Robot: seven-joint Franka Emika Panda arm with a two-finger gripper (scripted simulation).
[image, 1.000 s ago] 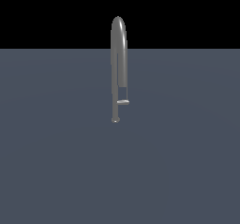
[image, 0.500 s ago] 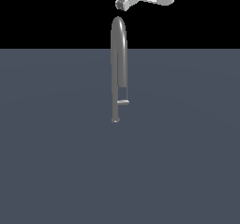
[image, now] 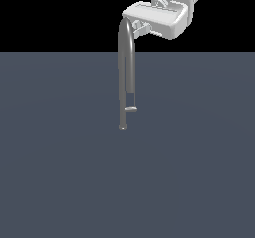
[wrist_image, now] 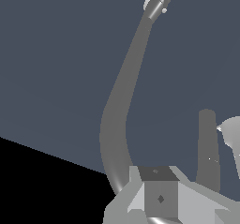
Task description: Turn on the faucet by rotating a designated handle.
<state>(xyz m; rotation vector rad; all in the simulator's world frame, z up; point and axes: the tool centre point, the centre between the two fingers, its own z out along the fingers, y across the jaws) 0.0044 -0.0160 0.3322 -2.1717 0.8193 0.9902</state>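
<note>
The faucet (image: 127, 72) stands on a slate-grey floor (image: 60, 172).

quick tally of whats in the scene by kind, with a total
faucet: 1
handle: 1
gripper: 1
total: 3

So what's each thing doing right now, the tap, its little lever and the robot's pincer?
Faucet: upright on its small foot, no water showing.
Handle: short bar low on the stem, pointing to the exterior view's right, untouched.
Pincer: up by the faucet's arched top, far above the handle, holding nothing; open or shut cannot be told.
</note>
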